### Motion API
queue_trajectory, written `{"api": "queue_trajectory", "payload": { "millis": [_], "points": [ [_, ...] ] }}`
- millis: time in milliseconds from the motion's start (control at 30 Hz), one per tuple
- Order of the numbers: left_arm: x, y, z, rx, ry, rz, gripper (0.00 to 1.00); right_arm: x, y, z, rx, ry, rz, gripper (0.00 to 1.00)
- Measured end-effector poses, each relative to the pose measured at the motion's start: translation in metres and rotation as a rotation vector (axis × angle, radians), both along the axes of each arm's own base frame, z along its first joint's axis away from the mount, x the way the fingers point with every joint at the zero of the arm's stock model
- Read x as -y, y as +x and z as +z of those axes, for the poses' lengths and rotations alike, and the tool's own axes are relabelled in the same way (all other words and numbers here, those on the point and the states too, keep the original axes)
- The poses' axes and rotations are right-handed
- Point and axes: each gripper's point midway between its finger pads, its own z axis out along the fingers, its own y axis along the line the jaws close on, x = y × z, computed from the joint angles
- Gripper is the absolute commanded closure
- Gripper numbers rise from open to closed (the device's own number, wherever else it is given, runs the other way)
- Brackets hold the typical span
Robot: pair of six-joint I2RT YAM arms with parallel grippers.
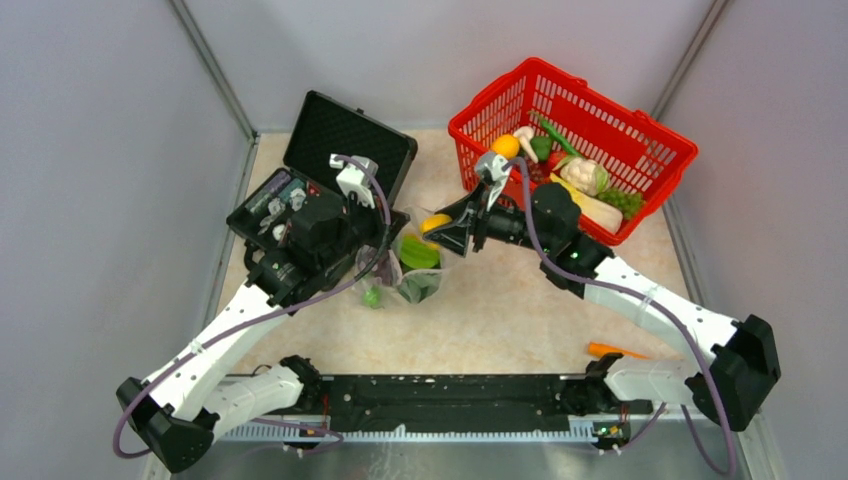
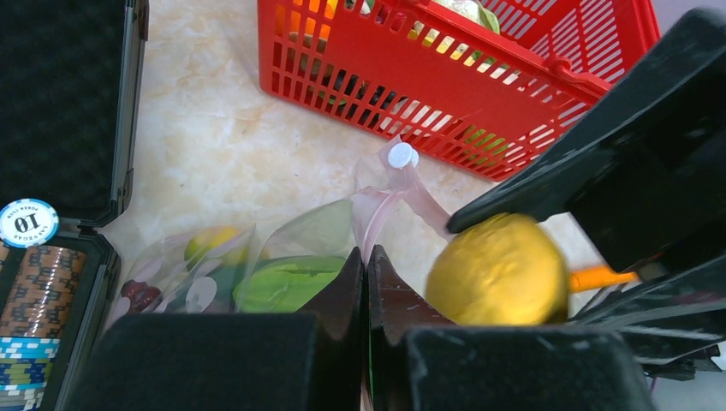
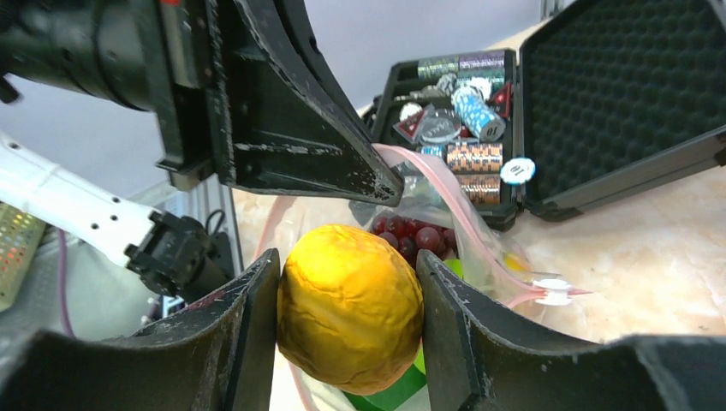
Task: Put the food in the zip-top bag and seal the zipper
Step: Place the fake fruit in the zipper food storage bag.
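Two grippers, one bag, one fruit up in the air. The right gripper (image 3: 347,261) is clamped on a single yellow citrus (image 3: 349,317), one finger on each side, right at the mouth of the zip-top bag (image 1: 418,275). The left gripper (image 2: 366,261) is squeezed closed, pinching the bag's upper edge.

The bag is clear and crinkly. Its pink zipper (image 3: 458,210) is unsealed and bowed open, with one white slider (image 2: 400,156) at the end. Inside I count one bunch of purple grapes (image 3: 409,235), several green pieces (image 2: 291,282) and something yellowish I can't make out.

One orange carrot-like piece (image 1: 612,351) lies alone by the right arm's base.

The bag sits on the table (image 1: 500,310) between the open black case (image 1: 345,135) and the red basket (image 1: 575,130). The case is just beside it and the basket a bit further off, with bare tabletop on the near side
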Motion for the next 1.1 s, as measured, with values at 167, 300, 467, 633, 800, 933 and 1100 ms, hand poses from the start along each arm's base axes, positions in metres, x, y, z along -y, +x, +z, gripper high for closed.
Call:
{"api": "queue_trajectory", "payload": {
  "millis": [167, 300, 467, 633, 800, 933, 1100],
  "points": [
    [0.0, 0.0, 0.001, 0.005, -0.004, -0.001, 1.0, -0.018, 0.004, -0.032, -0.033, -0.087, -0.009, 0.78],
    [0.0, 0.0, 0.001, 0.005, -0.003, 0.0, 1.0, -0.026, 0.007, -0.049, -0.053, -0.139, -0.012, 0.76],
    [-0.001, 0.0, 0.003, 0.01, -0.006, 0.004, 1.0, -0.032, 0.005, -0.045, -0.036, -0.146, -0.008, 0.7],
    [-0.004, 0.0, 0.007, 0.022, -0.011, 0.014, 1.0, -0.034, 0.004, -0.04, -0.022, -0.141, 0.007, 0.62],
    [-0.006, -0.001, 0.008, 0.031, -0.015, 0.025, 1.0, -0.041, 0.0, -0.044, -0.036, -0.167, 0.056, 0.51],
    [-0.012, -0.001, 0.009, 0.046, -0.021, 0.049, 1.0, -0.043, -0.005, -0.052, -0.053, -0.189, 0.087, 0.45],
    [-0.017, -0.002, 0.012, 0.062, -0.027, 0.072, 1.0, -0.044, -0.01, -0.051, -0.058, -0.188, 0.117, 0.43]
  ]
}}
